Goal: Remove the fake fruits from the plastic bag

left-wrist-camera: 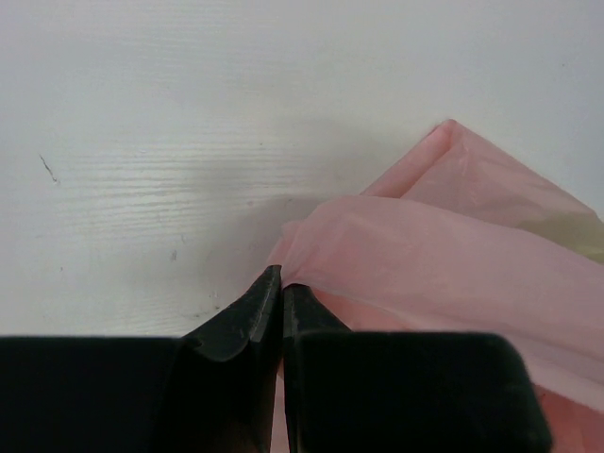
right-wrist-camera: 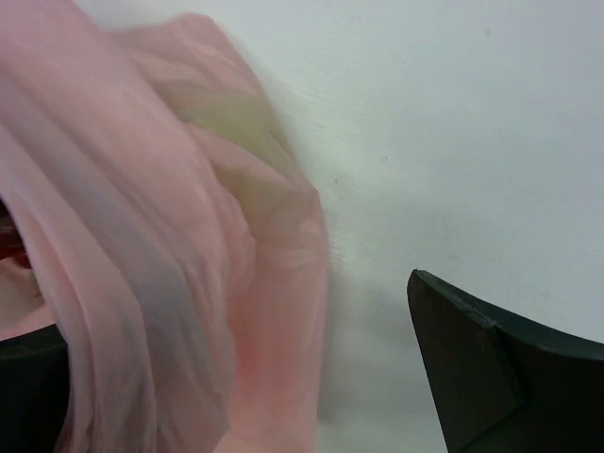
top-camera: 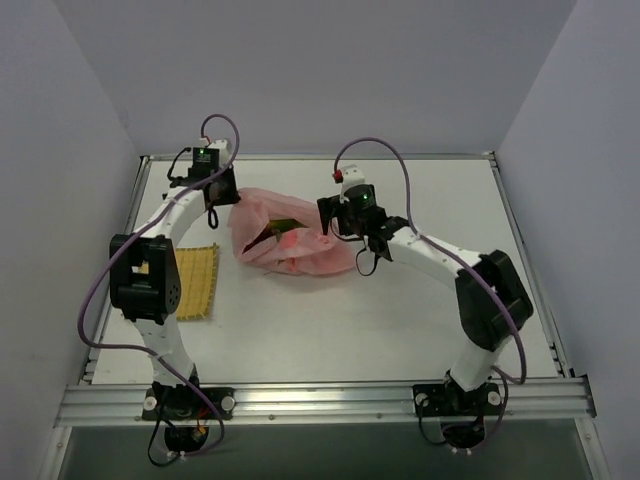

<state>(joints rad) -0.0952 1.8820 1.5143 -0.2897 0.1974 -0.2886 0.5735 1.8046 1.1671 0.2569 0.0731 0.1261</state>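
Left wrist view: the left tool has its fingers pressed together on a pinch of the bag. The pink film fans out from the tips to the right over the white counter. In the right wrist view the right tool stands wide apart. A loose fold of film hangs between its fingers and drapes over the one at the picture's left edge; nothing is clamped there.

From the top external view the bag lies crumpled on the counter between the two tools, with the left tool at its far-left corner and the right tool at its right end. Its long axis runs from far-left to near-right. The fruits show through the film near the middle as a red patch and a yellow-green patch, but their number cannot be told. Which way the mouth faces is also unclear. A yellow mat lies flat near the bag's left side, apart from it.

The film looks thin, soft, light and slippery, so it will probably bunch and slide rather than resist. A pinch on a corner or edge fold, like the left tool's, should hold best. The fruits are probably light, smooth and apt to roll. They are best gripped across the middle from inside the mouth, or spilled out by lifting the closed end.
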